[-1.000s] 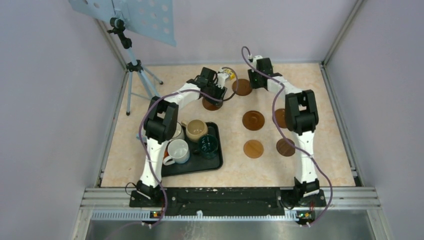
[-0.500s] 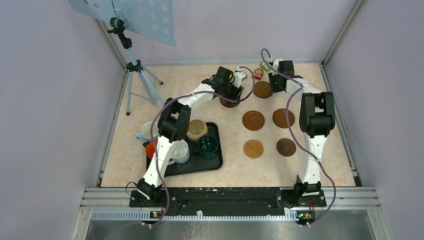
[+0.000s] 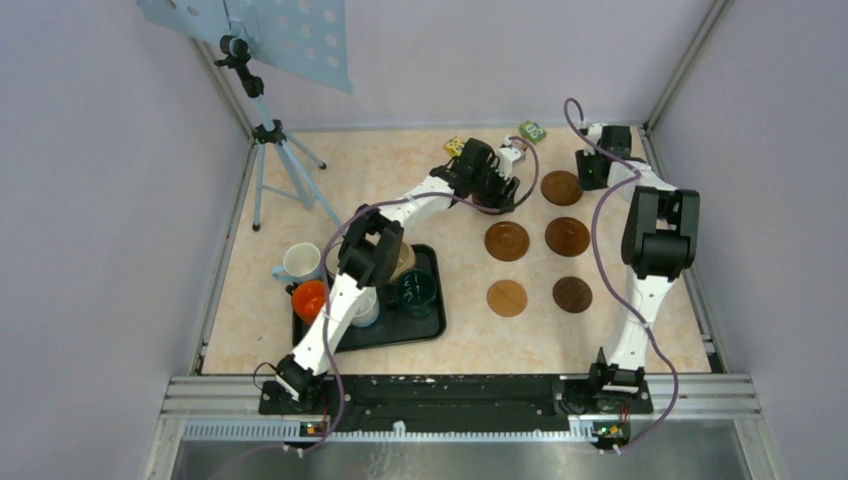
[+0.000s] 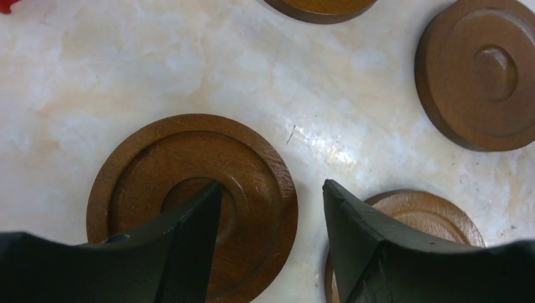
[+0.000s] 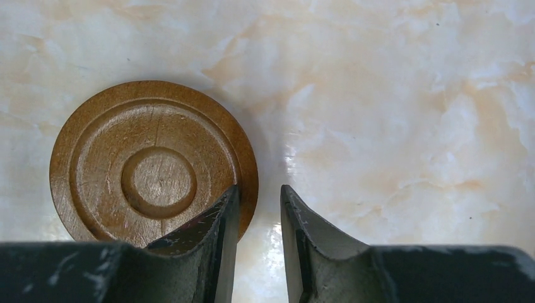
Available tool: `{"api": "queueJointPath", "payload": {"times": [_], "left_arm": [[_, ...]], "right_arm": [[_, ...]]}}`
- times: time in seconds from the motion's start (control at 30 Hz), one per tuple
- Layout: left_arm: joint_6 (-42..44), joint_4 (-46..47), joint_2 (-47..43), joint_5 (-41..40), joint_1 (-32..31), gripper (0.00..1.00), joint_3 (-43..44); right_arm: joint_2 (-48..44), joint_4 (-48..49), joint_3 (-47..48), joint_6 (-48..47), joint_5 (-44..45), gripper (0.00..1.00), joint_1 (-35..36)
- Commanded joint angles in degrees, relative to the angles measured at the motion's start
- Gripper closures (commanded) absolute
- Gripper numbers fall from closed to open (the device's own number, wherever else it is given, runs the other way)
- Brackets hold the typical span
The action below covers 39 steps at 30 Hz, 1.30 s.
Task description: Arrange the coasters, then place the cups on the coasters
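Observation:
Five brown coasters show in the top view: one at the back (image 3: 561,187), two in the middle (image 3: 507,241) (image 3: 567,236) and two nearer (image 3: 507,297) (image 3: 572,294). My left gripper (image 3: 497,190) hangs open over another coaster (image 4: 192,202); one finger is above its centre and the other stands past its rim (image 4: 271,189). My right gripper (image 5: 258,189) stands narrowly open, one finger over the right rim of the back coaster (image 5: 154,164) and bare table in the gap. The cups stay at the left: white with blue handle (image 3: 300,262), orange (image 3: 310,298), dark green (image 3: 415,288).
A black tray (image 3: 400,330) holds most of the mugs under the left arm. Small yellow (image 3: 454,146) and green (image 3: 531,131) blocks lie along the back edge. A tripod (image 3: 270,140) stands at the back left. Walls close in the table on three sides.
Both arms swung right. The right gripper brought its coaster from the back centre to the back right. The left gripper carried its coaster rightward and its jaws spread wider.

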Motion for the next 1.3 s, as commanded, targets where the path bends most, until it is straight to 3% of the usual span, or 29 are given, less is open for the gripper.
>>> {"api": "queueJointPath", "payload": {"times": [0.0, 0.67, 1.27], "left_arm": [[-2.30, 3.12, 3.03, 1.65, -0.80, 0.33, 3.57], [-2.12, 9.26, 7.31, -2.75, -0.73, 0.20, 7.63], [-0.36, 9.72, 4.50, -5.06, 0.31, 0.15, 6.67]], "right_arm": [[-1.58, -4.54, -1.93, -2.31, 0.15, 0.70, -2.77], [-2.28, -6.58, -3.65, -5.03, -7.82, 0.70, -3.86], [-0.57, -8.12, -3.61, -4.83, -12.03, 0.70, -0.83]]}}
